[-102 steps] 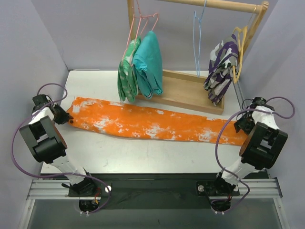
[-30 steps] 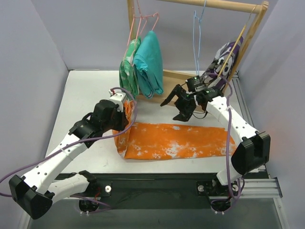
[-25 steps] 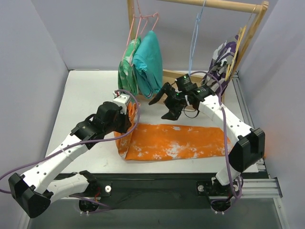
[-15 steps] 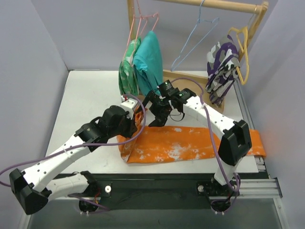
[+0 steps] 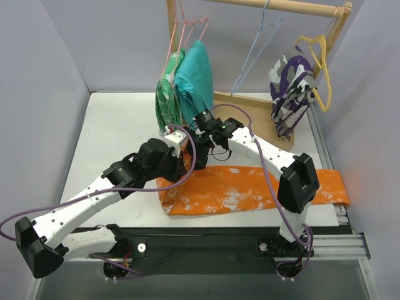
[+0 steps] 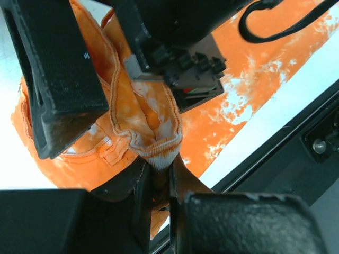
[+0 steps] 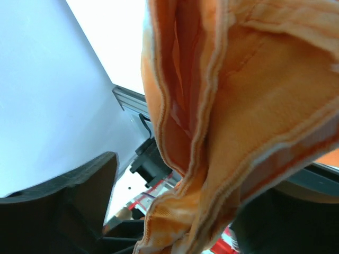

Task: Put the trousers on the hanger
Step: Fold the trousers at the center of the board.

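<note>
Trousers: The trousers (image 5: 250, 187), orange with white splotches, lie in a long band across the near half of the table (image 5: 119, 125), from the centre out to the 3 o'clock edge. The end at the centre is lifted off the surface.
Hanger: The hanger (image 5: 255, 53), thin and light blue, hangs bare and tilted from the wooden rail (image 5: 294, 6) at 12 o'clock, well apart from the trousers.
Left gripper: The left gripper (image 5: 181, 161) reaches in from 7 o'clock to the lifted end. Its jaws are pressed together on a bunched hem of the cloth.
Right gripper: The right gripper (image 5: 199, 153) comes from 5 o'clock and bends back to the same end, just beside the left gripper. Its jaws stand apart with folded cloth between them.
Top view alone: It shows both arms, the rail and the hanger, but the 2 grippers crowd together there and neither grip can be made out.
Left wrist view alone: The pinch shows at 6 o'clock, where the 2 dark fingers (image 6: 139, 198) squeeze a white-edged hem of the trousers (image 6: 143, 116). The right gripper's black body fills 12 o'clock.
Right wrist view alone: Orange seams (image 7: 249, 106) fill the picture, with 1 dark finger (image 7: 79, 211) at 7 o'clock and the other at 5 o'clock.
Rail, other items: A teal garment (image 5: 195, 81) on pink hangers (image 5: 187, 28) at 11 o'clock; a purple-and-white garment (image 5: 289, 94) with a yellow hanger (image 5: 322, 75) at 1 o'clock.
</note>
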You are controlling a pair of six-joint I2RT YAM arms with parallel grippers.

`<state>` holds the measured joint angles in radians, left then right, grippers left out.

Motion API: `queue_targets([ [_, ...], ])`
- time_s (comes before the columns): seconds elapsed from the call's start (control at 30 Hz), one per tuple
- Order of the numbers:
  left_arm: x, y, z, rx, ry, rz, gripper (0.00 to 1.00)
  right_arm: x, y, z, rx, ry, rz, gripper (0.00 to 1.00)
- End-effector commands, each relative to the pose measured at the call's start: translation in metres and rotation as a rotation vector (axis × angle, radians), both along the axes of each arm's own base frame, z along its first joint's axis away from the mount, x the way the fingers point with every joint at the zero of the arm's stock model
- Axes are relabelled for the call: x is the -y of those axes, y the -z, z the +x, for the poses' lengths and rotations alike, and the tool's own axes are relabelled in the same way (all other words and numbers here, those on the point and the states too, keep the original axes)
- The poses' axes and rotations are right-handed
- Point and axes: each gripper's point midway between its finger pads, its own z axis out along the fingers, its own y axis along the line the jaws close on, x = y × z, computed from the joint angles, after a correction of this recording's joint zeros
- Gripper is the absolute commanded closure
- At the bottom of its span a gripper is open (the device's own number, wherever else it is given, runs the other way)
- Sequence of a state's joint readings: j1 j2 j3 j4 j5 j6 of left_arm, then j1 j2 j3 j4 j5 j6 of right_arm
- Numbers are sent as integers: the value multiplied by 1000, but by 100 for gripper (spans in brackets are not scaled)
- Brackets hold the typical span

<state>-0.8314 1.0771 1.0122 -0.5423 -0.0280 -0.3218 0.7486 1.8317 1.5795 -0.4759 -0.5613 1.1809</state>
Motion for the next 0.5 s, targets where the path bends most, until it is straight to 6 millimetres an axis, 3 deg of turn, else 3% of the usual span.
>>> queue_targets([
  [0.0, 34, -45, 4, 85, 84, -181, 89, -2, -20, -9, 37, -74, 37, 35],
  [0.03, 35, -47, 4, 85, 86, -186, 81, 0, -19, -9, 52, -88, 30, 59],
  [0.1, 33, -46, 3, 72, 78, -190, 47, 7, -20, -13, 73, -99, 9, 88],
  [0.13, 31, -46, 4, 67, 60, -186, 39, 11, -20, -14, 84, -100, -4, 100],
  [0.23, 5, -45, 17, 65, -52, -170, 23, 24, -33, -16, 173, -118, -22, 100],
  [0.47, -70, -71, 33, 112, -264, -268, 6, 52, -84, -34, 306, -189, 3, 100],
])
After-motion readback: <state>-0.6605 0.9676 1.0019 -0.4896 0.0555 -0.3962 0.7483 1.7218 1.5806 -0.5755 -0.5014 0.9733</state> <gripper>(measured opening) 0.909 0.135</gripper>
